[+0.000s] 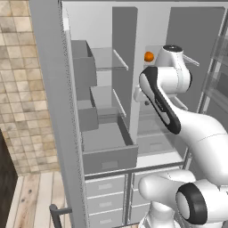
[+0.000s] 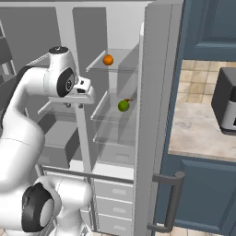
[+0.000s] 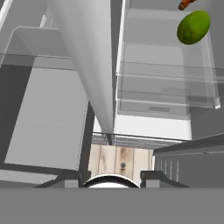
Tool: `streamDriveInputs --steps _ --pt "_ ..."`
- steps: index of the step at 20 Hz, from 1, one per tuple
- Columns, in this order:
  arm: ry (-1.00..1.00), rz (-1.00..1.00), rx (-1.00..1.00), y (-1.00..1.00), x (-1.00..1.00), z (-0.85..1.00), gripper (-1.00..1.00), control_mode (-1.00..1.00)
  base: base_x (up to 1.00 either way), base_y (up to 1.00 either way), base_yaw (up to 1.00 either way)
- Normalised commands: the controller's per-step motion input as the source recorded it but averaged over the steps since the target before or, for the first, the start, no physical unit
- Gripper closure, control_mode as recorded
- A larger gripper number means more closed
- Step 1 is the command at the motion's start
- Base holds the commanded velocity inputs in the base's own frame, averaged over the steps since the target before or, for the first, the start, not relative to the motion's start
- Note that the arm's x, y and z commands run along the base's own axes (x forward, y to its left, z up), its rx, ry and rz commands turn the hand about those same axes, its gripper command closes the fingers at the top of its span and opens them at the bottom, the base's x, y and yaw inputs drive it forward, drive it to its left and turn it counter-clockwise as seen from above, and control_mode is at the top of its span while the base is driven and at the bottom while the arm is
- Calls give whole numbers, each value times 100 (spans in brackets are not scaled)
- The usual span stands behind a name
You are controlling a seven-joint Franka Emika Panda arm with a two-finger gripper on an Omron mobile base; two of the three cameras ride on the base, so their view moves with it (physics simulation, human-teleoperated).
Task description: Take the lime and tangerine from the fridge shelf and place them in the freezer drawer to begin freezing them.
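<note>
Two fruits on glass fridge shelves: tangerine (image 2: pixel 108 60) above lime (image 2: pixel 123 106); freezer drawer (image 1: pixel 109 149) open; fingers (image 3: pixel 111 177) apart, empty.

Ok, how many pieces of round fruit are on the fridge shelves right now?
2. The tangerine sits on the upper glass shelf; the lime is on the shelf below it, next to a small orange-red item. The arm blocks part of the fridge, so more could be hidden.

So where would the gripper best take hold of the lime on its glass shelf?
Grip the lime across its round middle, coming in from the open front of the fridge: it is a mottled oval, and an orange-red item lies close behind it.
</note>
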Motion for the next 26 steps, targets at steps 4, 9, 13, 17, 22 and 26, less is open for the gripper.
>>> streamDriveInputs --steps 4,9,13,17,22,26 --pt "-3 0 0 0 -29 -1 -100 -100 0 0 0" --pt "-8 3 -9 0 -44 -24 -100 -100 0 0 0" --pt "0 0 0 0 -1 -1 -100 -100 0 0 0" --pt "0 0 0 0 0 0 -100 -100 0 0 0" --pt "0 0 0 -3 1 0 -100 100 2 -4 0" --pt "0 0 0 0 0 0 -100 100 18 -22 0"
